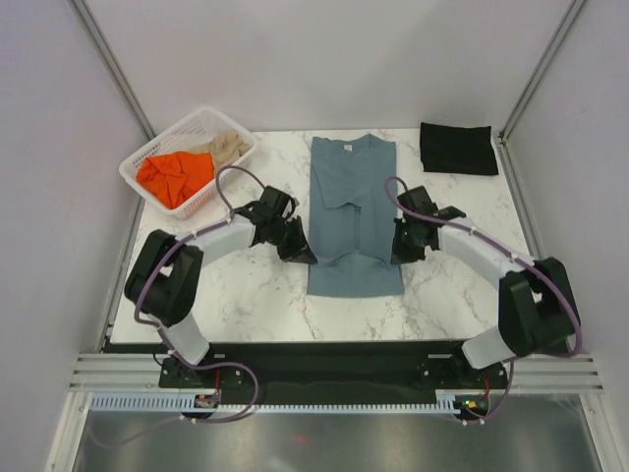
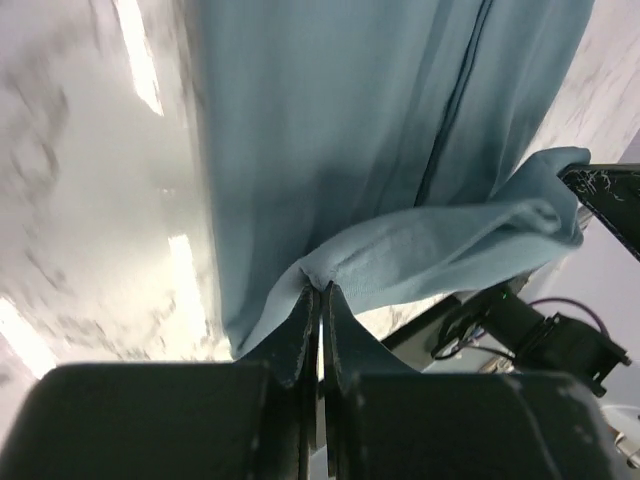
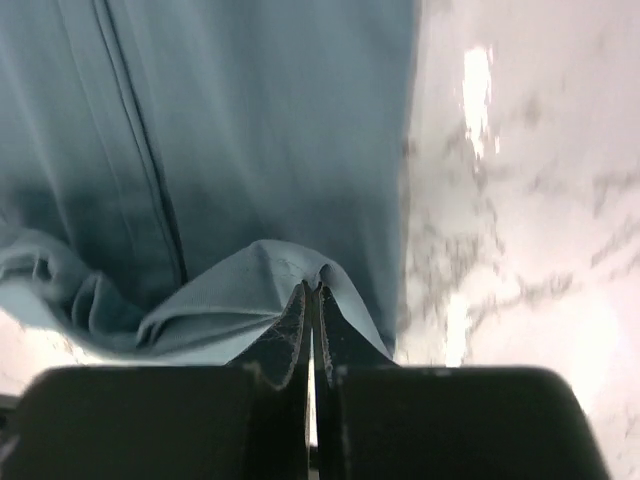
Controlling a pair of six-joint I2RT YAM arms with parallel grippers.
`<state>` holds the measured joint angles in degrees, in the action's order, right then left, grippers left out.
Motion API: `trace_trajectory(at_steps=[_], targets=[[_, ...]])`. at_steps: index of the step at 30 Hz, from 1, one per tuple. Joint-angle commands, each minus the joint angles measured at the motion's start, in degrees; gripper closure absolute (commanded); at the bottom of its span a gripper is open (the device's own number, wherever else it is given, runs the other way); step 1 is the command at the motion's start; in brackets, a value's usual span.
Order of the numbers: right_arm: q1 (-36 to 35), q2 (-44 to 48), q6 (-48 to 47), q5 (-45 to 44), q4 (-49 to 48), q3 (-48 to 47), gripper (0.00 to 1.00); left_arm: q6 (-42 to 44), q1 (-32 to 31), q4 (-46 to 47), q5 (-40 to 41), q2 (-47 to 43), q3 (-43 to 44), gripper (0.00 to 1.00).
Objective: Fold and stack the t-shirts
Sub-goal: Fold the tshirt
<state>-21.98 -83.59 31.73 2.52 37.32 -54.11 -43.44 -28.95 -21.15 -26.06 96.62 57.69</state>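
**Top view.** A slate blue-grey t-shirt is laid flat at the centre of the marble table. Its collar and white neck label are turned toward 12 o'clock and its hem toward 6 o'clock. Both sleeves are folded inward over the chest. The left gripper is set against the shirt's 9 o'clock edge and the right gripper against its 3 o'clock edge, both in the lower half of the garment.

**Left wrist view.** The jaws are seen pressed together on a pinch of the shirt's edge. From this pinch a raised fold of cloth is drawn across toward the other arm.

**Right wrist view.** The jaws are likewise closed on the opposite edge, where the cloth is lifted into a small peak.

**Other items.** A black t-shirt, folded into a rectangle, is placed at 1 o'clock, well apart from the blue one. At 10 o'clock a white lattice basket is shown, in which an orange t-shirt and a beige t-shirt are heaped, touching.
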Motion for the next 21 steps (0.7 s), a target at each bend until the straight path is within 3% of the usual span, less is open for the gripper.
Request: trace_trajectory(at_steps=[1, 12, 21], targets=[[2.19, -6.31, -5.44, -1.21, -3.05, -7.75, 1.00, 6.70, 3.81, -2.32, -0.74, 4.36, 8.47, 0.98], [7.21, -22.04, -8.43, 1.96, -0.94, -26.74, 1.00, 9.34, 8.29, -3.55, -4.44, 16.93, 27.19, 0.98], [9.41, -26.09, -9.31, 3.62, 0.74, -35.01, 1.00, 9.52, 10.31, -3.73, -5.75, 23.17, 36.43, 0.98]])
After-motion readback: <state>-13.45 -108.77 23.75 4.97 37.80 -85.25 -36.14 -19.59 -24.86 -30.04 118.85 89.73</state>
